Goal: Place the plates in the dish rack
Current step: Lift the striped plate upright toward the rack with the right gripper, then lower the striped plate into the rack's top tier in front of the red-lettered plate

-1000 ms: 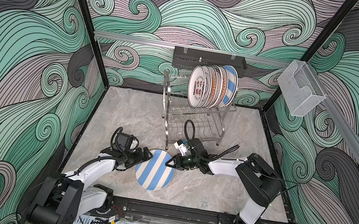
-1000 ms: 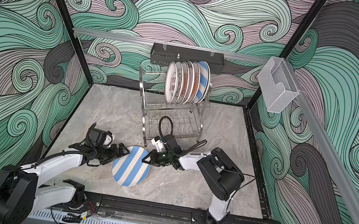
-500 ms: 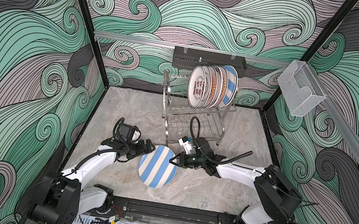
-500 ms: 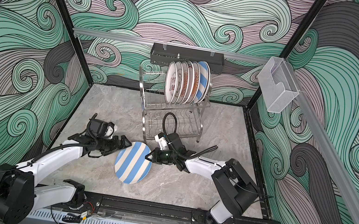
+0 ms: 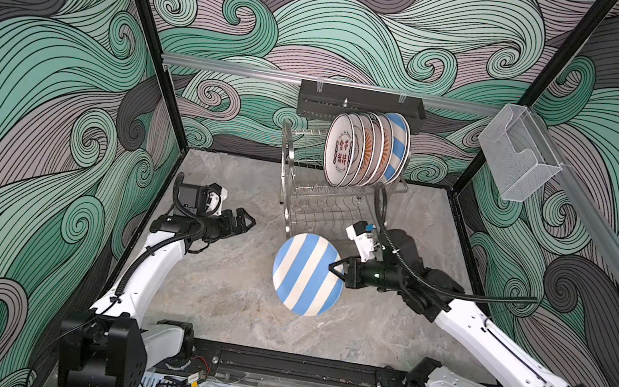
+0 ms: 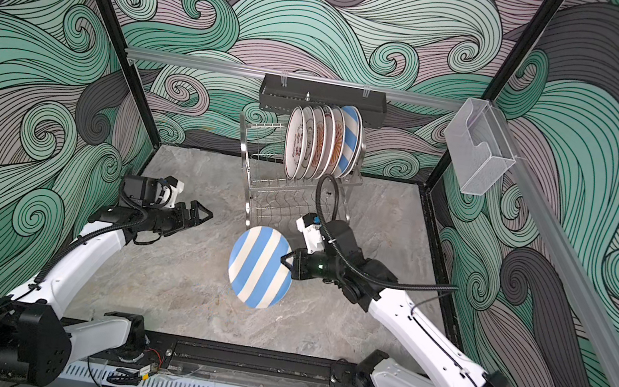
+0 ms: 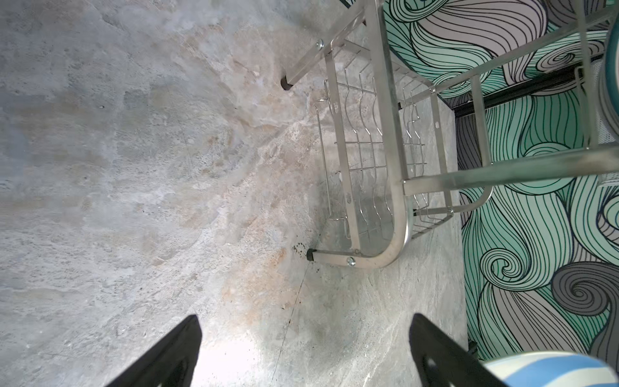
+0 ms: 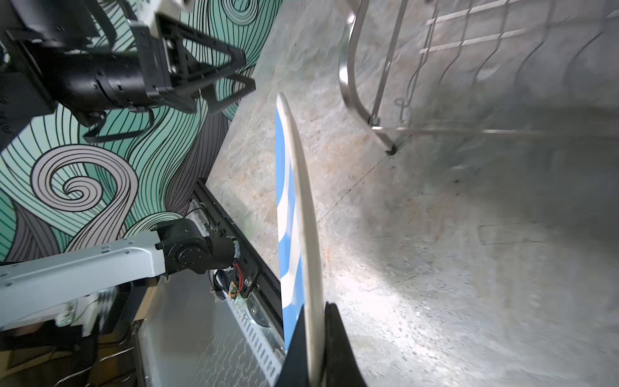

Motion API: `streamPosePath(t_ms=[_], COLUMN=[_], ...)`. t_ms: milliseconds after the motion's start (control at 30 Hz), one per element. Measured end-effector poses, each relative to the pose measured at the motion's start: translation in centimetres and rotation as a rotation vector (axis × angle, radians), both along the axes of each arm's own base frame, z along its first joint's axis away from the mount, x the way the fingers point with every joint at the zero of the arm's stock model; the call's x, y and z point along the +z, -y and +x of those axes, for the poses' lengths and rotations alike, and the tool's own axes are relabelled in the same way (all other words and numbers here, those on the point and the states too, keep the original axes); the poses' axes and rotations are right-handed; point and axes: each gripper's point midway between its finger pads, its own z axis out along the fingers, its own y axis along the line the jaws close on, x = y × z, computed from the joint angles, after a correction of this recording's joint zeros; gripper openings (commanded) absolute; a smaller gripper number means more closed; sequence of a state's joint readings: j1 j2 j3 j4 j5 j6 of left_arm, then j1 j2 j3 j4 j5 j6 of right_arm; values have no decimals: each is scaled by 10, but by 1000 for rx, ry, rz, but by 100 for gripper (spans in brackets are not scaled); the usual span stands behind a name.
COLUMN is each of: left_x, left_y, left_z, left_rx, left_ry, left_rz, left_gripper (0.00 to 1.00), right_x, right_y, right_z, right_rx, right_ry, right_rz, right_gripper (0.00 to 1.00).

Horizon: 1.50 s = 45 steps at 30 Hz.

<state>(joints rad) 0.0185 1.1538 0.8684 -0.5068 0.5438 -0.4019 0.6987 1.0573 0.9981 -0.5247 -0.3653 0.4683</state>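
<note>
A blue-and-white striped plate (image 5: 305, 274) (image 6: 260, 266) hangs tilted above the table, in front of the dish rack (image 5: 322, 209) (image 6: 281, 198). My right gripper (image 5: 333, 270) (image 6: 285, 261) is shut on its right rim; the right wrist view shows the plate (image 8: 294, 201) edge-on, pinched in that gripper (image 8: 315, 306). My left gripper (image 5: 249, 220) (image 6: 206, 212) stands open and empty to the plate's left, well apart from it. In the left wrist view this gripper (image 7: 304, 316) faces the rack's lower shelf (image 7: 385, 134). Several plates (image 5: 365, 150) (image 6: 322, 142) stand upright in the rack's upper tier.
A black perforated tray (image 5: 359, 105) hangs on the back wall behind the rack. A white mesh basket (image 5: 520, 152) is fixed to the right rail. The rack's curved leg (image 8: 348, 77) stands close beyond the held plate. Patterned walls enclose the marble table (image 5: 224, 299).
The right gripper has shut on the striped plate and carried it to the right, toward the rack. The left gripper has stayed open and risen.
</note>
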Motion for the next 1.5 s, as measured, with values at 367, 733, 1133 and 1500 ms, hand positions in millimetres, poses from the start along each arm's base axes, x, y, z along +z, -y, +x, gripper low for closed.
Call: streamPosePath(t_ms=[367,733,1133,1500], left_x=[-16,-11,-10,-8], left_y=[23,27,26,25], left_z=[-15,-15,-15,-15], left_rx=[-157,-177,-177,-171], left_ry=[-91,-82,-78,-65], left_rz=[-93,-111,-110,-99], left_gripper=[99,99,99,98], right_x=[149,230,252,246], right_y=[29,28,-16,-30], right_z=[18,73,145,173], right_rx=[-107,-314,-485,-578], right_ry=[316,613,788,823], right_rz=[-28,-170,-305,-365], right_gripper=[0,0,0,0])
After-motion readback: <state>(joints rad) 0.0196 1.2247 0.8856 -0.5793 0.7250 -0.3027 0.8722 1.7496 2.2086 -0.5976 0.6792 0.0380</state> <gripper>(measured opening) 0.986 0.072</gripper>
